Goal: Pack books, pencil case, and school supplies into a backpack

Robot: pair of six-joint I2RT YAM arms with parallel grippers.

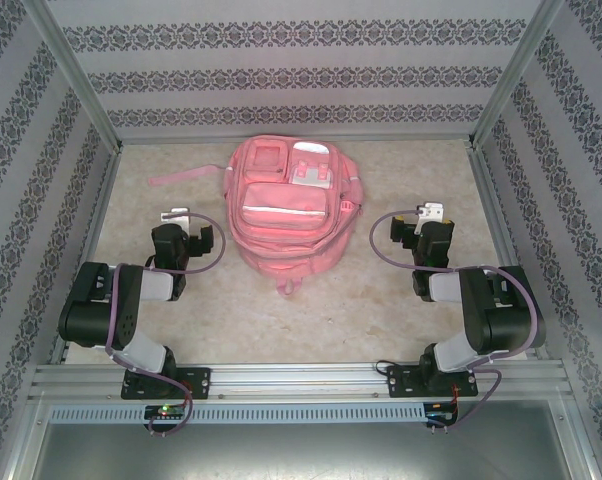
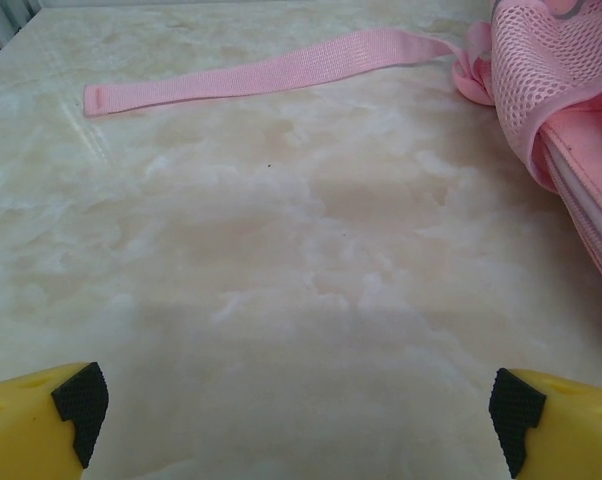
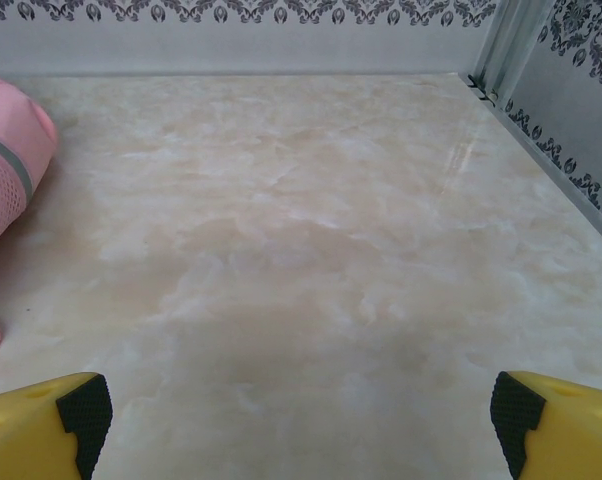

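Note:
The pink backpack [image 1: 286,215] lies flat at the table's middle back, front pockets up, between the two arms. Its mesh side [image 2: 581,100] shows at the right edge of the left wrist view, and its other side [image 3: 6,170] at the left edge of the right wrist view. My left gripper [image 1: 176,215] [image 2: 299,410] hangs open over bare table left of the bag. My right gripper [image 1: 431,212] [image 3: 299,415] is open over bare table to its right. Nothing sits between either pair of fingers. The books, pencil case and school supplies are out of view.
A loose pink strap [image 2: 251,75] [image 1: 186,178] trails left from the bag's top across the marbled table [image 1: 311,320]. Patterned walls with metal posts [image 3: 496,45] close in the back and both sides.

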